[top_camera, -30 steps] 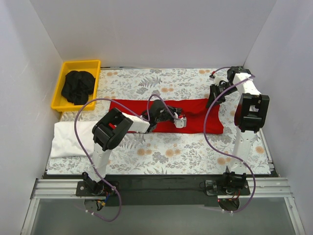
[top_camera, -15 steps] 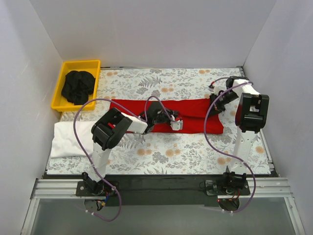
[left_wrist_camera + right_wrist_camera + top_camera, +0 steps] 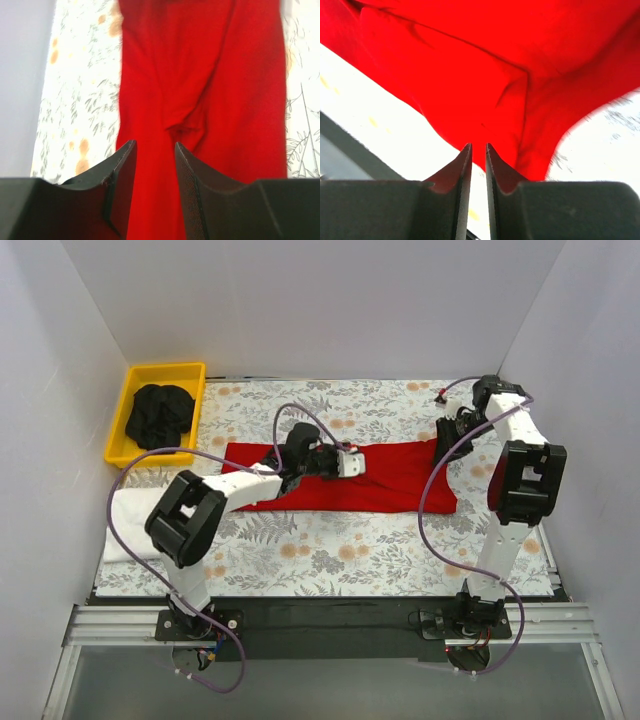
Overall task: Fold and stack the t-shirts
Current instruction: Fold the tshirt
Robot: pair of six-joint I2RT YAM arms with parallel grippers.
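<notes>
The left gripper (image 3: 155, 144) is released. Its two dark fingers (image 3: 122, 167) stand apart with a moderate gap and hold nothing. It is over the middle of the red t-shirt (image 3: 200, 75). Red cloth shows in the gap and spreads out beyond the tips, with a small pucker just past them. Whether the tips touch the cloth cannot be told.

The right gripper (image 3: 477, 146) is clenched to a thin slit. The red cloth's edge runs down into that slit, but the tips only hover above the shirt's far right corner. Beyond these tips the cloth lies flat on the surface, with a folded flap and creases.

From above, the red t-shirt lies as a long band stretching from one gripper to the other.

A yellow bin (image 3: 165, 368) sits well to the left of the left fingers, at the far corner. The black t-shirt (image 3: 160, 416) is bunched inside it. The white t-shirt (image 3: 135, 520) lies folded to the left of those fingers and nearer the arm bases. It is partly hidden by the left arm.

All of this rests on a grey-and-orange floral table cover (image 3: 350, 540). Plain white walls (image 3: 320, 310) close it in on three sides.
</notes>
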